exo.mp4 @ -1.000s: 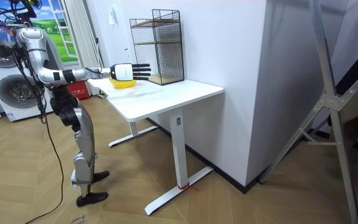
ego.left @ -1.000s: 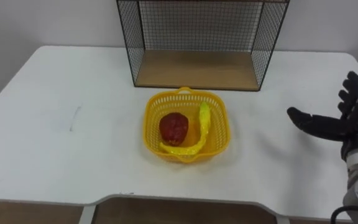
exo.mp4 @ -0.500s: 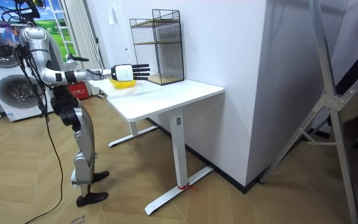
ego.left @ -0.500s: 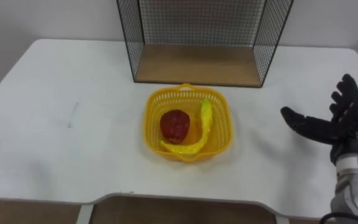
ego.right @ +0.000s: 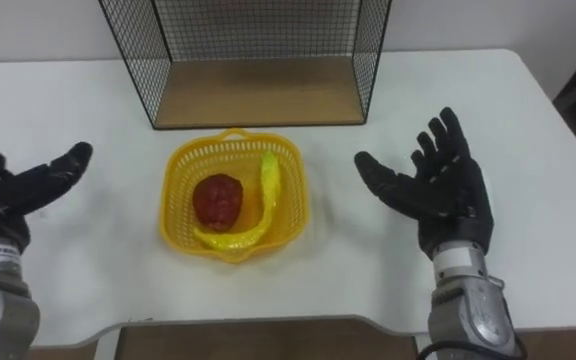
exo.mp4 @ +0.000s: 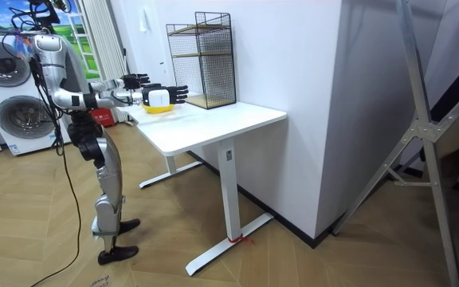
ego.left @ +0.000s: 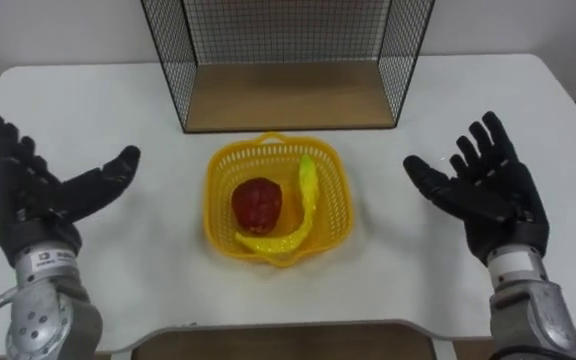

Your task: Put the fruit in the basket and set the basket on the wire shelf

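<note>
i see left robot hand (ego.left: pixel 30 205) and right robot hand (ego.left: pixel 493 205) released, fingers spread, either side of basket (ego.left: pixel 334 215) on desk (ego.left: pixel 388 285). apple (ego.left: pixel 256 201), banana (ego.left: pixel 306 195) inside. shelf (ego.left: pixel 288 95) just behind basket.

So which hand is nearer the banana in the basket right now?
Right. The right hand is open just right of the basket, the side holding the banana; the left hand is open farther off, past the red fruit.
</note>
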Robot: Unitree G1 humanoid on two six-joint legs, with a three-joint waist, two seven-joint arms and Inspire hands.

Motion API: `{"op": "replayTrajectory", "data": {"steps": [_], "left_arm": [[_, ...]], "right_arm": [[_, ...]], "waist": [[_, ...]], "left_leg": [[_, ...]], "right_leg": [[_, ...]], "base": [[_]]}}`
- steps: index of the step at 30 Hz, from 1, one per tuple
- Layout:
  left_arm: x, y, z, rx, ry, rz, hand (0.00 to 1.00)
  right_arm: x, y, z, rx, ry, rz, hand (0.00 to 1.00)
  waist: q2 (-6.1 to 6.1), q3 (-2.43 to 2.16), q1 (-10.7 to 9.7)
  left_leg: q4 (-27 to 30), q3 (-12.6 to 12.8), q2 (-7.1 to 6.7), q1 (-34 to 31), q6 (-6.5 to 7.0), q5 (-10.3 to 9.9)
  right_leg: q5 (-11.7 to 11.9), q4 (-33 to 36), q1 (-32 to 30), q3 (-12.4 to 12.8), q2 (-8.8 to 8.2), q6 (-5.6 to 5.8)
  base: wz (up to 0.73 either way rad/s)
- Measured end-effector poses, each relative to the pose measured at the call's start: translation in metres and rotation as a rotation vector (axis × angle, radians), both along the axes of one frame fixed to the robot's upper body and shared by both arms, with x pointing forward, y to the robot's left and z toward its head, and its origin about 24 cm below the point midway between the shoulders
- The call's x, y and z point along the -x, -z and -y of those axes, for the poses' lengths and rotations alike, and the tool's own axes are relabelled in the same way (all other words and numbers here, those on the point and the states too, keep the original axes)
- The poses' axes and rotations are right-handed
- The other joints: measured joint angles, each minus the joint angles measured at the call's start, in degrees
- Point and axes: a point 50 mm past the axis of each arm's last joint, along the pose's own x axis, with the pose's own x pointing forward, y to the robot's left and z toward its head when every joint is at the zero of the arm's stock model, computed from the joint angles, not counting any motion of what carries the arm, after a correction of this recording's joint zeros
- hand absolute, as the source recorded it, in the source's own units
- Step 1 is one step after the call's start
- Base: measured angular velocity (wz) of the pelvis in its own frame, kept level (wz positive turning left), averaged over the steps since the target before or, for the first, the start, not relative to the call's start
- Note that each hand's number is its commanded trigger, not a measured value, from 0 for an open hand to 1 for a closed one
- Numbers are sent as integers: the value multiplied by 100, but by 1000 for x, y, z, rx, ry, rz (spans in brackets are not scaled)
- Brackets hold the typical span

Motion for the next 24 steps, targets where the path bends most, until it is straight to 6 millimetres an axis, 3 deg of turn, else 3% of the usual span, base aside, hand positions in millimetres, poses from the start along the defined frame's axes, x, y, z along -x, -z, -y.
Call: {"op": "replayTrajectory", "data": {"steps": [3, 9, 14, 20, 24], "left_arm": [[0, 13, 5, 14, 60, -36, 0], [0, 26, 14, 93, 131, -46, 0], [0, 26, 23, 134, 214, -21, 0], [-1, 28, 39, 154, 306, -17, 0], [-1, 29, 44, 159, 359, -22, 0]], "right_arm": [[0, 6, -4, -8, -31, -18, 0], [0, 7, -11, -58, -77, -6, 0], [0, 8, -20, -77, -130, 8, 0], [1, 28, -32, -113, -196, -62, 0], [1, 29, -40, -122, -253, -51, 0]], "waist": [[-21, 26, -2], [-18, 35, 9], [-23, 36, 22], [-91, 38, 53], [-98, 41, 32]], "left_leg": [[39, 0, -2, -35, -1, -1], [41, 57, 15, -101, 1, -5], [23, 112, 29, -102, 1, -5], [-5, 141, 37, -40, 1, -4], [-11, 143, 38, -11, 1, -4]], "right_leg": [[0, -33, -4, -8, -1, 0], [0, -42, -77, 1, 7, 0], [2, -10, -115, 21, 3, 2], [2, 31, -101, 30, 0, 2], [2, 29, -75, 23, 0, 2]], "base": [[0], [-4], [-6], [-2], [-1]]}}
